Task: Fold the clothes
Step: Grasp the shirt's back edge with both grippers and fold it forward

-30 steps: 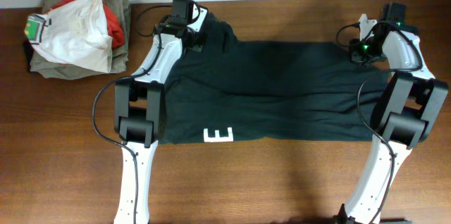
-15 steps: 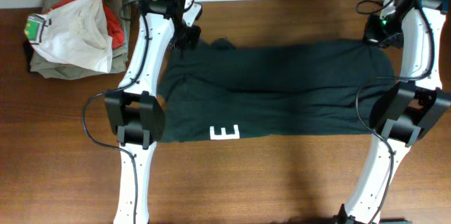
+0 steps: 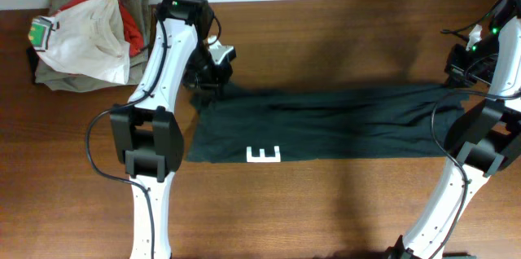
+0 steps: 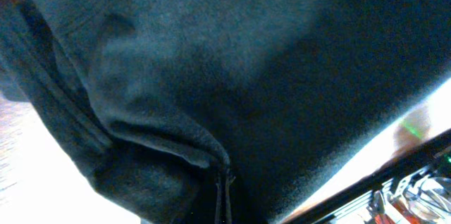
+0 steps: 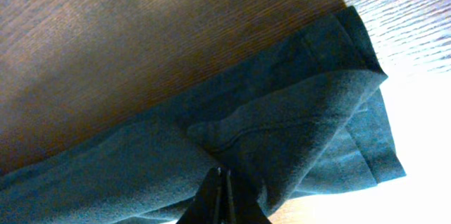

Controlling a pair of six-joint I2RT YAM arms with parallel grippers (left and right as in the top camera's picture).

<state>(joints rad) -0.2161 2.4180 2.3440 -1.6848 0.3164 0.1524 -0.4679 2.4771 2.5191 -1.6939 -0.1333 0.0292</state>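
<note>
The black shirt (image 3: pixel 326 120) lies across the middle of the table, folded into a long band with a white "E" at its front edge. My left gripper (image 3: pixel 213 72) is shut on the shirt's far left corner; in the left wrist view the dark fabric (image 4: pixel 211 76) fills the frame and bunches at the closed jaws (image 4: pixel 224 199). My right gripper (image 3: pixel 464 72) is shut on the far right corner; in the right wrist view the folded hem (image 5: pixel 296 132) hangs from the closed jaws (image 5: pixel 220 185) above the wood.
A pile of folded garments (image 3: pixel 85 35), white with a green tag over red and olive-grey, sits at the far left corner. The brown wooden table (image 3: pixel 326 210) shows in front of the shirt.
Both grippers have pulled the shirt's far edge toward the front. The spread shirt has become a narrower band. The "E" has shifted slightly right.
</note>
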